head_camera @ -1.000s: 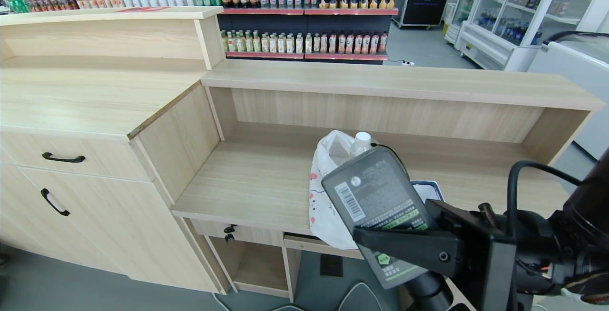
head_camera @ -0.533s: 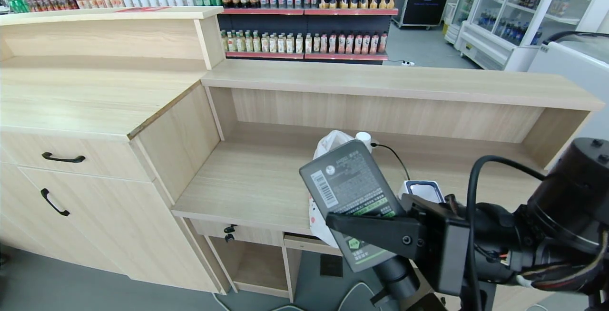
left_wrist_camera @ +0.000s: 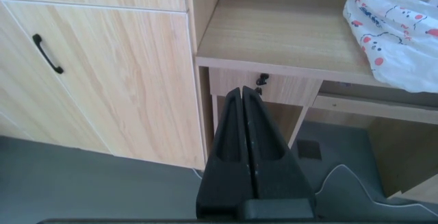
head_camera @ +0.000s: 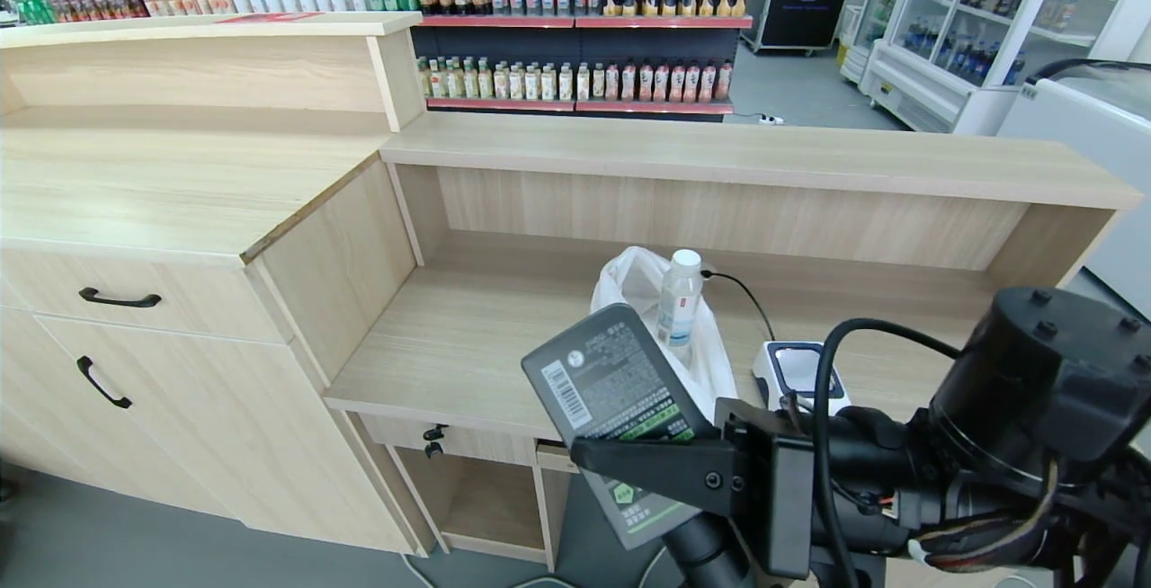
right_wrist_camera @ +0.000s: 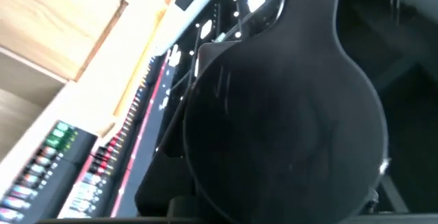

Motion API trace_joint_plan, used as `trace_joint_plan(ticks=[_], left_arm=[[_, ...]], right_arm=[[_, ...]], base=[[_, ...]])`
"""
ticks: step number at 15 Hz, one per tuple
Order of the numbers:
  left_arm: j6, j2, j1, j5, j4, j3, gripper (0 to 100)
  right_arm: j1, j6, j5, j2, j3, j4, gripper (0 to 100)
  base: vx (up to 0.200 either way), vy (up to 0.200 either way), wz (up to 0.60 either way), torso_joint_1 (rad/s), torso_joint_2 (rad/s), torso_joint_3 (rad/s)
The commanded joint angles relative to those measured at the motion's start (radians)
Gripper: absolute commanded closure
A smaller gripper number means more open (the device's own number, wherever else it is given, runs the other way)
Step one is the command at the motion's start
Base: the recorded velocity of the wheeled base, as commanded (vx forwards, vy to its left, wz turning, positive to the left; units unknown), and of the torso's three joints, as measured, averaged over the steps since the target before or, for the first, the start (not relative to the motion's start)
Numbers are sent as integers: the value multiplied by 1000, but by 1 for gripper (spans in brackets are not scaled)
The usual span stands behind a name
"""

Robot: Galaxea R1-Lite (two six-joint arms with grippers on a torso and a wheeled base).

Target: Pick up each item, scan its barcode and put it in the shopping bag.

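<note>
My right gripper (head_camera: 661, 489) is shut on a dark grey bottle (head_camera: 611, 399), held tilted in front of the counter's front edge with its barcode label (head_camera: 568, 395) facing up. The same bottle (right_wrist_camera: 274, 114) looms dark and close in the right wrist view. Behind it on the counter stands the white shopping bag (head_camera: 634, 287) with red prints, and a clear bottle with a white cap (head_camera: 679, 300) stands upright in it. A white barcode scanner (head_camera: 798, 372) sits to the bag's right. My left gripper (left_wrist_camera: 245, 97) hangs shut and empty below the counter, left of the bag (left_wrist_camera: 397, 32).
The wooden counter (head_camera: 486, 336) has a raised back ledge (head_camera: 719, 152) and a taller cabinet with black handles (head_camera: 120, 300) on the left. A black cable (head_camera: 746, 296) runs from the scanner to the back. Drink shelves (head_camera: 575, 22) stand behind.
My right gripper has carried the grey bottle leftward and lower, away from the scanner. The bottle in the bag has come into full sight. The left arm has not visibly moved.
</note>
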Motion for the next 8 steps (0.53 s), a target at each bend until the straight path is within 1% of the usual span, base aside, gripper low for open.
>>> trace_joint_plan(ticks=[1, 5, 6, 8], left_arm=[[0, 0, 0, 1, 0, 0, 100], [0, 0, 0, 1, 0, 0, 100], [0, 0, 0, 1, 0, 0, 100], [0, 0, 2, 1, 0, 0, 100]], right_arm=[[4, 34, 1, 18, 1, 0, 100], [2, 159, 1, 45, -12, 0, 100], [2, 212, 1, 52, -13, 7, 100], [-2, 246, 7, 59, -13, 9, 100]], base=[[0, 0, 0, 0, 0, 0], [0, 0, 0, 0, 0, 0], [0, 0, 0, 0, 0, 0], [0, 0, 0, 0, 0, 0]])
